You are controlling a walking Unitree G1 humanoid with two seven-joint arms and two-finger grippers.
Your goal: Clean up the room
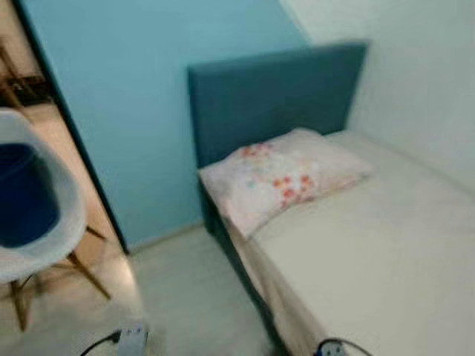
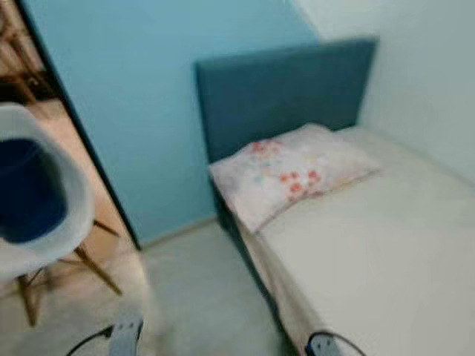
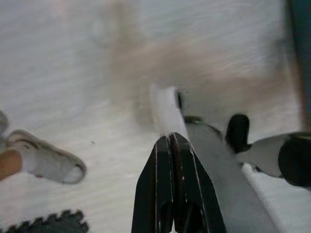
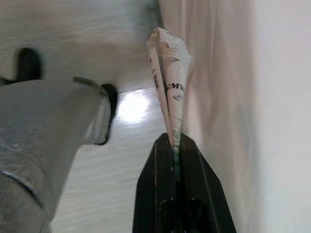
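Note:
My right gripper [image 4: 174, 141] hangs beside the bed's side, shut on a folded printed paper [image 4: 169, 77] that sticks out past the fingertips. My left gripper [image 3: 170, 140] hangs over the pale floor with its jaws pressed together. A blurred white scrap [image 3: 165, 109] stands out from its tips. In the eye views both wrists show at the lower edge, the left wrist [image 1: 132, 340] over the floor and the right wrist [image 1: 332, 347] at the bed's edge.
A bed [image 1: 386, 252] with a white sheet, a floral pillow [image 1: 282, 178] and a teal headboard [image 1: 274, 96] stands to the right. A white chair [image 1: 44, 215] with a blue bucket on it stands at the left by a doorway. A person's sandalled foot [image 3: 46, 160] is on the floor.

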